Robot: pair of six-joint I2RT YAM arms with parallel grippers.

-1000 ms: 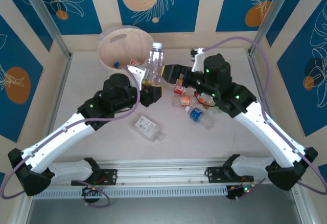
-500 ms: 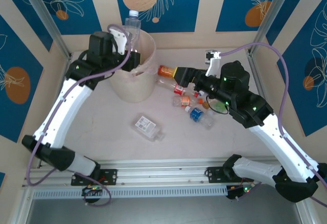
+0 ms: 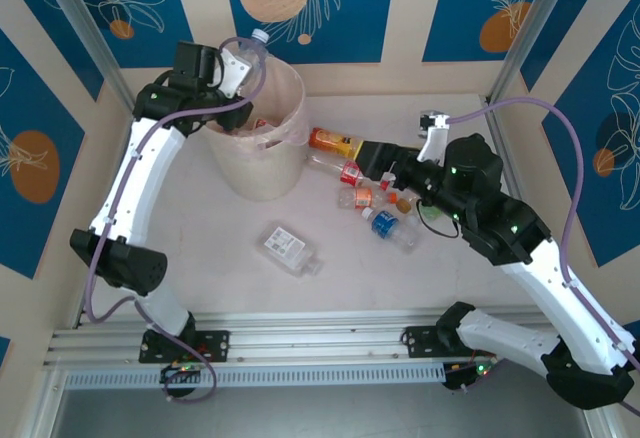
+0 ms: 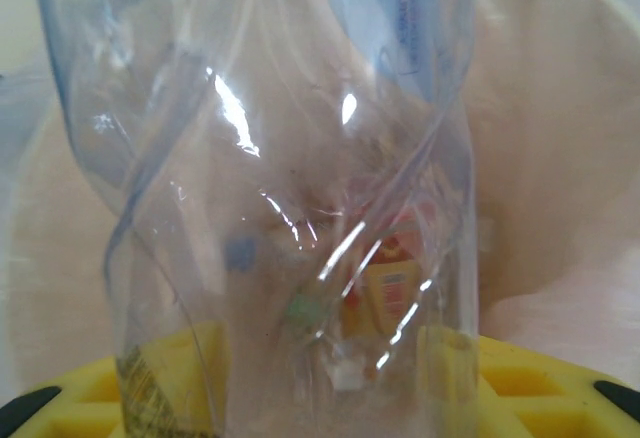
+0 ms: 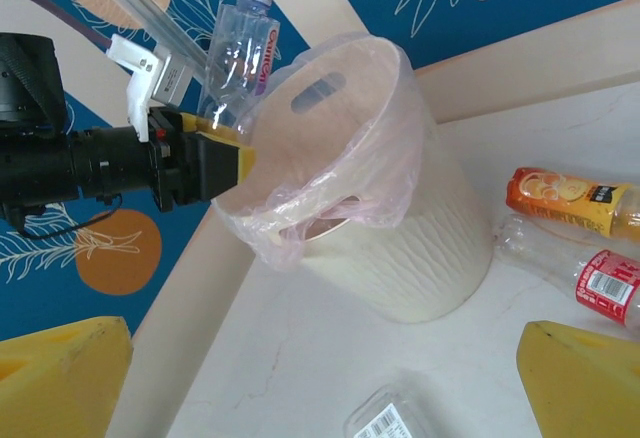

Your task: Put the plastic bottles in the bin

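The left gripper (image 3: 238, 78) is clamped tight on 1 clear bottle (image 3: 254, 53), gripping its lower body. The bottle is tilted about halfway over, cap at the top, leaning toward the middle of the bin (image 3: 262, 163). It sits at the bin's far-left rim, its base level with the edge of the liner (image 5: 300, 208). The left wrist view looks through the bottle's wall down into the bin, where a red-and-yellow label lies at the bottom. So the bottle's long axis points at a slant into the opening, and I judge that a small shift inward and a release should drop it in base first.

The right gripper (image 3: 368, 153) is held high with its jaws spread wide and nothing between them. It is just right of the bin and beside the orange-label bottle (image 3: 330, 140), which lies on its side on the surface (image 3: 200, 248). A red-label bottle (image 3: 349, 171) and a blue-label bottle (image 3: 385, 224) lie close by, all nearer the right arm than the left.
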